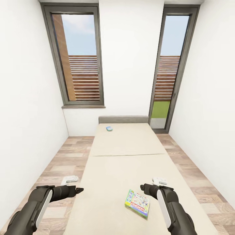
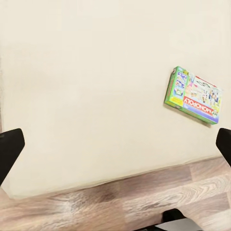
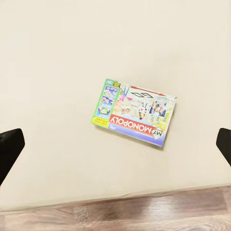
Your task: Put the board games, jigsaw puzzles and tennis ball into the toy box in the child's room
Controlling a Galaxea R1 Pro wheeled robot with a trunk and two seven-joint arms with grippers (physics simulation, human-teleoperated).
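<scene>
Head view: flat glossy board game [image 1: 137, 203] on matte bed [image 1: 111, 176]

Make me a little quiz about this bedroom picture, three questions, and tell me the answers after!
1. True or false: the green Monopoly board game lies flat on the bed.
2. Which pincer is nearer that game: A) left pincer or B) right pincer?
3. Fill in: a second, small blue board game lies near the bed's far end, close to the grey ____.

Key:
1. True.
2. B, the right pincer, which hangs just above the game in the head view.
3. Headboard.
</scene>
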